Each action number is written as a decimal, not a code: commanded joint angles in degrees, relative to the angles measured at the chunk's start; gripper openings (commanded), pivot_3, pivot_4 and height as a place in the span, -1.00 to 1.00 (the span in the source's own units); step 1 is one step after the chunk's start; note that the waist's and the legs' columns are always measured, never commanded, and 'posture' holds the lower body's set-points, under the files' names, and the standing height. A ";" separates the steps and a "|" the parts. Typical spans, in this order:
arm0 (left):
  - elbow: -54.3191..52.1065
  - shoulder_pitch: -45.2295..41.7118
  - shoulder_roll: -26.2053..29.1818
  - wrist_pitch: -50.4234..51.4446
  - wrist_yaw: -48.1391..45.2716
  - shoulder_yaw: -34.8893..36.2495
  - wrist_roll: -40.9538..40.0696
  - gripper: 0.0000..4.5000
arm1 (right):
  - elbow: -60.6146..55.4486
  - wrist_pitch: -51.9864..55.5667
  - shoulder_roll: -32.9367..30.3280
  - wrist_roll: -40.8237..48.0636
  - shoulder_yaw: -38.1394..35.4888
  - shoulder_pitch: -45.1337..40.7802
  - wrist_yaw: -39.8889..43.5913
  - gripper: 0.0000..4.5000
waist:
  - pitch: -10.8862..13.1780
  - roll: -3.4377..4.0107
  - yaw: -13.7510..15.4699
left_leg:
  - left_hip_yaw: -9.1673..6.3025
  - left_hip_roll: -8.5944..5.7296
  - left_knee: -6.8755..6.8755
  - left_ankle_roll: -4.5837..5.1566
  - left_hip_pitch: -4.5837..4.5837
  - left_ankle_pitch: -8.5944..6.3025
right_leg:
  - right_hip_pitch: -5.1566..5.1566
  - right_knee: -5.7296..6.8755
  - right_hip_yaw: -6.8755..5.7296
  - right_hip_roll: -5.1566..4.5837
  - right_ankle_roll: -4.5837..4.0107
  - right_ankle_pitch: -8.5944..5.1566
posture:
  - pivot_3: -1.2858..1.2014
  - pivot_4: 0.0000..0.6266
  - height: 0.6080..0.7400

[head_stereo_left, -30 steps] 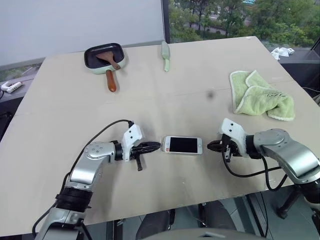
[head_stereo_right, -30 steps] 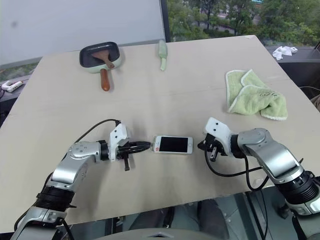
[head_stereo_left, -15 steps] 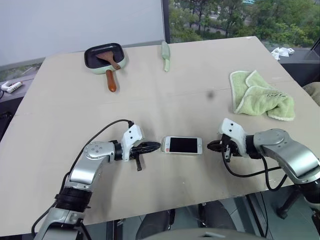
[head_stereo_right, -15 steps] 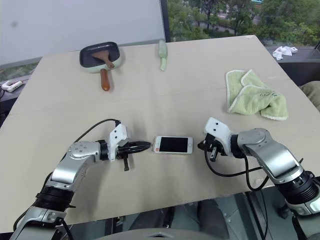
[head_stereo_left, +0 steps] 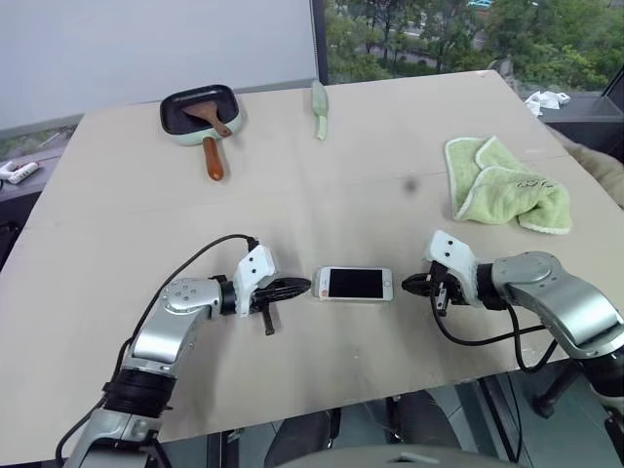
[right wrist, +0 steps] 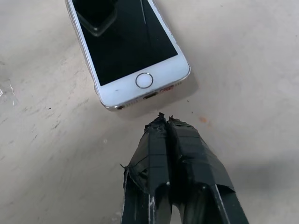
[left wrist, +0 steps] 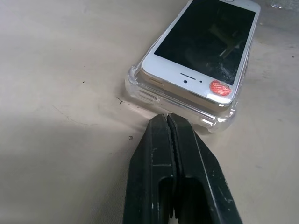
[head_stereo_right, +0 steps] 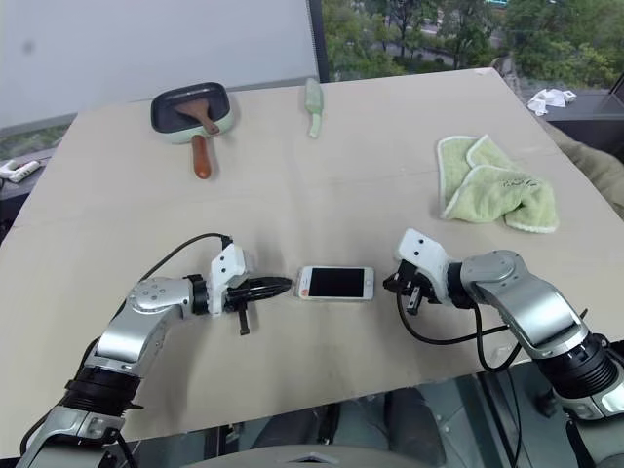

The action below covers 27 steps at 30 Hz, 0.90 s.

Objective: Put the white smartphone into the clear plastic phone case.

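In the head views the white smartphone (head_stereo_left: 355,284) lies screen up at lower centre of the frame on the table (head_stereo_left: 322,185), between the left tool (head_stereo_left: 304,286) and the right tool (head_stereo_left: 408,285), both with fingers pressed together and holding nothing. The clear plastic phone case (left wrist: 140,88) is too faint to make out there, but the left wrist view shows its see-through rim around the phone's speaker end, which sits raised in it. The right wrist view shows the home-button end, where no case edge can be made out, and the phone's far end is cut off by the frame edge.
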 commanded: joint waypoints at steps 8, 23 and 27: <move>-0.86 0.93 0.12 0.43 1.42 2.00 -0.92 -1.00 | -1.61 -0.16 0.07 0.29 -0.76 -0.95 0.11 -0.99 | 0.00 0.00 -0.31 | 0.00 0.00 0.00 0.00 0.00 0.00 | 0.00 0.01 0.00 0.00 0.00 0.00 | 0.03 -0.52 1.00; -2.82 1.97 1.20 0.91 2.94 2.76 -1.16 -1.00 | -1.23 -0.36 -0.30 0.11 -0.65 -1.09 0.61 -0.99 | 0.01 0.00 -0.28 | 0.00 0.00 0.00 0.00 -0.01 0.00 | 0.00 0.01 -0.01 0.00 0.00 0.00 | 0.03 -0.52 1.00; -2.67 1.67 0.88 1.07 2.70 1.97 -1.06 -1.00 | -1.38 -0.23 -0.11 0.14 -0.48 -1.29 0.64 -0.99 | 0.01 0.00 -0.27 | -0.01 0.00 0.00 0.00 -0.01 0.00 | 0.00 0.01 -0.01 0.00 0.00 0.00 | 0.03 -0.52 1.00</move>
